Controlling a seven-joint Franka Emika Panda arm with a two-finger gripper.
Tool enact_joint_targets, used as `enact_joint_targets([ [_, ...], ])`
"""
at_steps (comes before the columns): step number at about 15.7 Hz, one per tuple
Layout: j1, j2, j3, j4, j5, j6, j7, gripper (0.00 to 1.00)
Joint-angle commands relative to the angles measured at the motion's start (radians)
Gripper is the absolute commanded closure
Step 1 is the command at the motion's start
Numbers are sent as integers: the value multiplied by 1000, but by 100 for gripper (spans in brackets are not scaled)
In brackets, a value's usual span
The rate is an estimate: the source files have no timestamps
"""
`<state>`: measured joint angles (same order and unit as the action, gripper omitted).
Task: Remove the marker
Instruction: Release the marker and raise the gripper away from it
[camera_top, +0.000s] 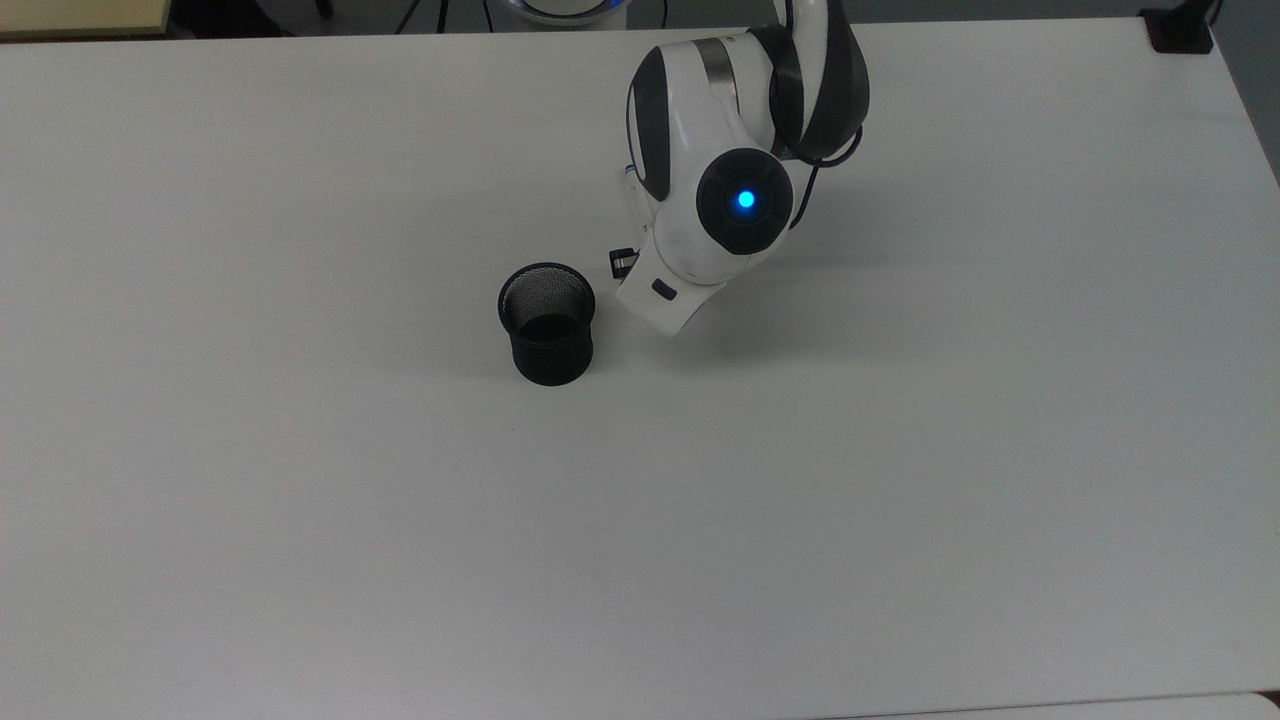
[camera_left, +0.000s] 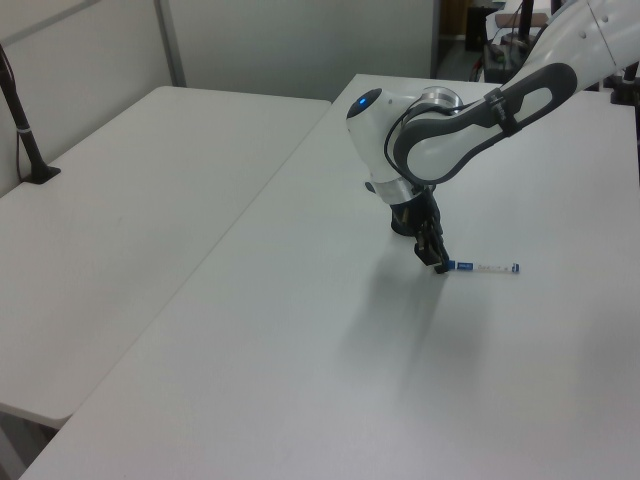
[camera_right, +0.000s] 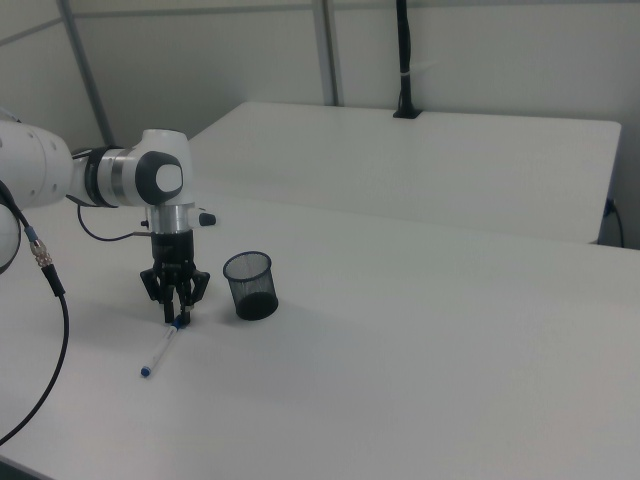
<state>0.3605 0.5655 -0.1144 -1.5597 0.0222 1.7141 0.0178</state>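
1. A plain white desk (camera_left: 300, 330) is pictured in a partitioned room, with a second white desk (camera_right: 470, 150) set alongside and a black clamp post (camera_right: 404, 60) fixed at its far edge.

2. The marker (camera_left: 482, 267) is seen lying flat on the desk, outside the black mesh cup (camera_right: 249, 285). It rests to the left view's right of the cup, near it but not touching.

3. In the right view the marker (camera_right: 160, 352) is stretched toward the camera, with a blue tip at the near end and the other end under the gripper (camera_right: 176, 318).

4. The jaws are shown low over the desk and around the marker's end nearest the cup. Whether that end is firmly pinched or has just been let go cannot be told with certainty, though the fingers are close about it.

5. The cup (camera_top: 546, 323) is seen upright in the top view, and nothing can be made out inside it.

6. The removal itself is judged done: the marker is out of the cup and supported by the desk.

7. What is left, by that reading, is small: the jaws are to be spread wide and the arm (camera_top: 730, 200) lifted clear, so that the marker is left lying free.

8. A slight roll of the round barrel on release is judged possible.
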Motion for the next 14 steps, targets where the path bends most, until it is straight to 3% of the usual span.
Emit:
enact_joint_targets([
  [1, 12, -39, -19, -13, -13, 19, 24, 29],
  [2, 9, -53, -21, -13, -14, 19, 36, 10],
  [3, 5, -71, -21, -13, -16, 19, 56, 0],
  [8, -35, -177, -30, -16, -21, 12, 63, 0],
  [14, -147, -370, -36, -16, -33, -7, 98, 0],
])
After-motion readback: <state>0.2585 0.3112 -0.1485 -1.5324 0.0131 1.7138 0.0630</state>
